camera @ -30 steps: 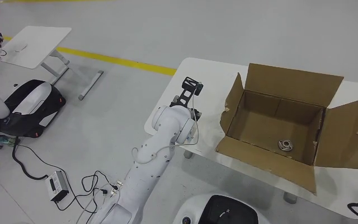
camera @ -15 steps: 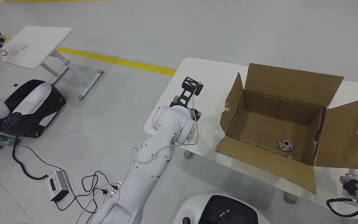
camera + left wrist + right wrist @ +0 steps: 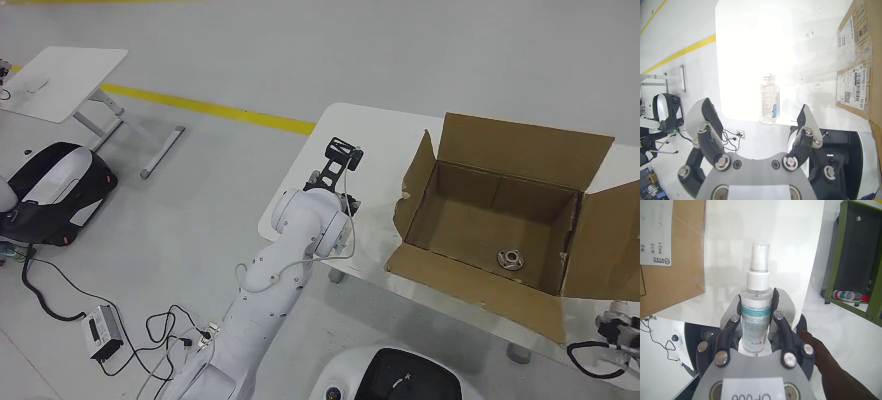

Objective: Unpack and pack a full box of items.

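An open cardboard box (image 3: 470, 205) stands on the white table (image 3: 375, 130), with a small metal ring (image 3: 511, 259) on its floor. My left gripper (image 3: 755, 104) hangs open above a clear plastic bottle (image 3: 769, 102) that sits at the table's near edge, left of the box (image 3: 853, 56). The same arm's wrist (image 3: 332, 188) is over the table's left part. My right gripper (image 3: 757, 294) is shut on a clear spray bottle (image 3: 755, 306) with a white collar and clear cap, held over the table beside the box's outer wall (image 3: 672, 256).
A green cart (image 3: 853, 256) stands off the table's right side, with a red-capped bottle (image 3: 849, 295) lying on its shelf. A small white side table (image 3: 62, 80) stands far left on the floor. Cables (image 3: 150, 330) lie on the floor near the table's front left.
At the lower right corner of the top view, the right arm's wrist has come down into sight near the box's front corner. The left arm and the box have not moved.
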